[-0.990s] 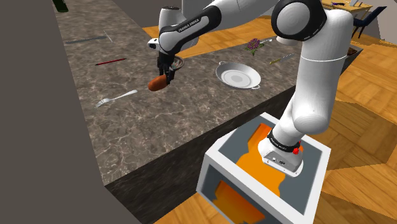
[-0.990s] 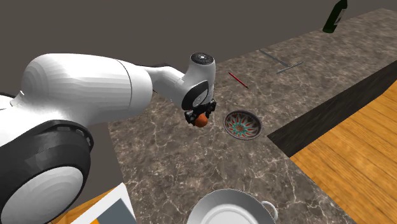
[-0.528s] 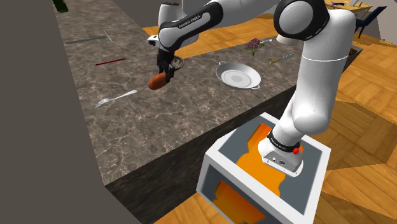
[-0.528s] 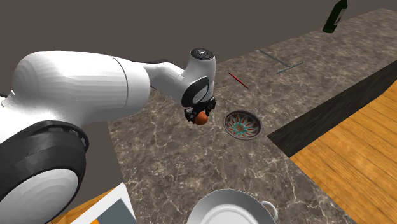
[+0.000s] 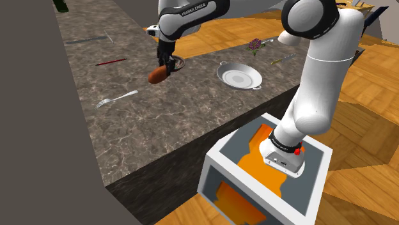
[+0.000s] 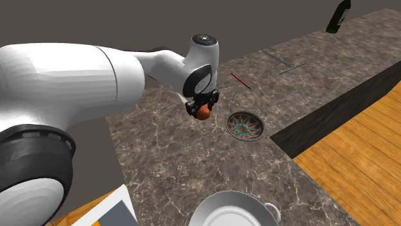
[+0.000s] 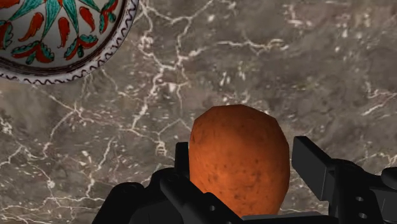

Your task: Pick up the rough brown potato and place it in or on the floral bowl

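1. The gripper (image 5: 165, 68) has its jaws pinching the potato (image 5: 156, 75). In the wrist view a black finger (image 7: 312, 164) presses on each side, and the rounded end pokes out past the tips.
2. I judge the potato is held well clear of the marble worktop (image 5: 147, 128) so that it can pass over a rim without scraping.
3. The floral bowl (image 6: 245, 125) stands near the worktop's long edge, the one that drops to the wooden floor. The potato hangs just beside the bowl and not yet over it. The wrist view shows bare marble straight beneath the potato and the bowl's patterned rim off to one side.
4. To my eye, what remains is a short sideways carry, a lowering into the bowl, and then the release.
5. Nothing lies between the potato and the bowl.
6. Other things on the worktop:
   - A white two-handled pan (image 5: 239, 77) sits along the same edge, nearer the stand's end.
   - A fork (image 5: 117, 98) lies towards the opposite long edge.
   - A thin red stick (image 5: 111, 62) and a grey utensil (image 5: 89, 39) lie further along.
   - A dark bottle (image 6: 338, 16) stands at the far corner.
7. I see all of these as well apart from my path.
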